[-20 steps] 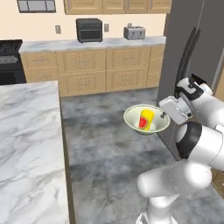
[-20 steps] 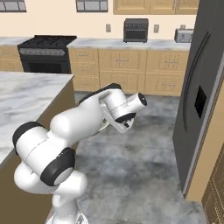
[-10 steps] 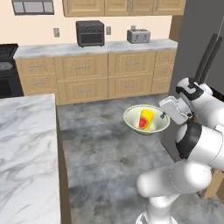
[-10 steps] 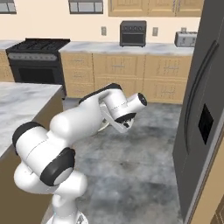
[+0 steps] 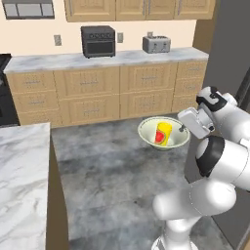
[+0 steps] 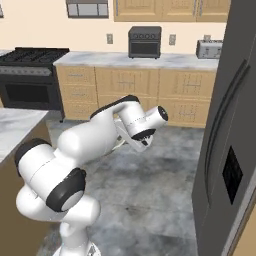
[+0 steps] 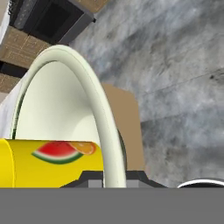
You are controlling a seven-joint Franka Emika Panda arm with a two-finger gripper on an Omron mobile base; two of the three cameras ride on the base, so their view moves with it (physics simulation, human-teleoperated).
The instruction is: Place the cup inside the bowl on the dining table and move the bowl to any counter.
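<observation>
Left base view: I have the wide pale cream-green bowl (image 5: 163, 133) in the air at centre right, the small yellow cup with its red patch (image 5: 162, 133) inside, the gripper (image 5: 188, 128) pinched shut on its rim. I judge this the carrying step.

Right base view: the narrow marble counter over light wood cabinets (image 6: 140, 60) lies across the upper frame; next I must reach it.

Hand view: the rim runs down between the finger tips.

Cup (image 5: 163, 134) in bowl (image 5: 146, 133), above floor (image 5: 107, 166), before counter (image 5: 102, 59).
</observation>
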